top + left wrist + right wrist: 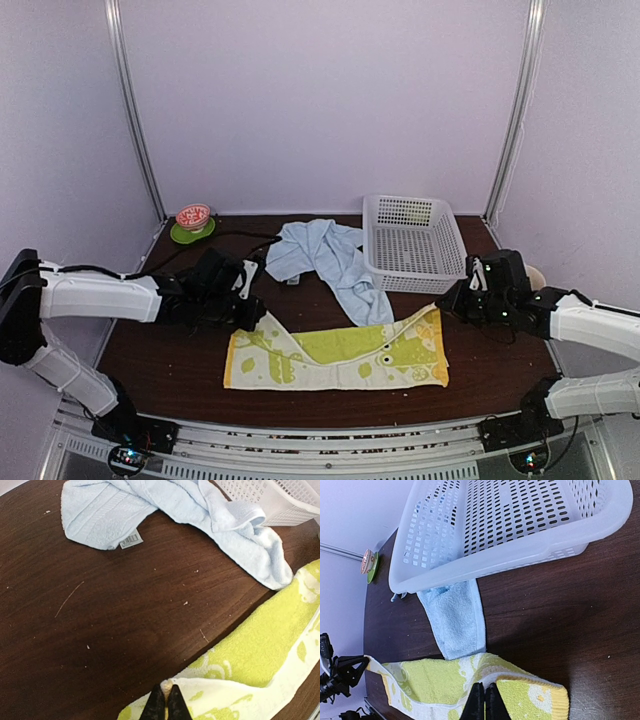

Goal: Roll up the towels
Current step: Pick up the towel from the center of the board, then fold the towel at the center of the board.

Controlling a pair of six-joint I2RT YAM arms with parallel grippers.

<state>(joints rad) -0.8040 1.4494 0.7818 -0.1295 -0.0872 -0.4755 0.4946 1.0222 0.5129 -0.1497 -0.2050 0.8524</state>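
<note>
Left pincer (166, 689), right pincer (485, 687): pinching yellow-green towel (340, 352) | blue towel (330, 258): barcode tag (131, 540), unreadable

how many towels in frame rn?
2. The yellow-green towel lies spread in front, its ends pinched by the left pincer and right pincer. The light-blue towel lies crumpled behind it, beside the basket, which looks empty.

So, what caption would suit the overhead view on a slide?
Left gripper and right gripper pinch far corners of the yellow-green towel; blue towel and white basket behind.
</note>
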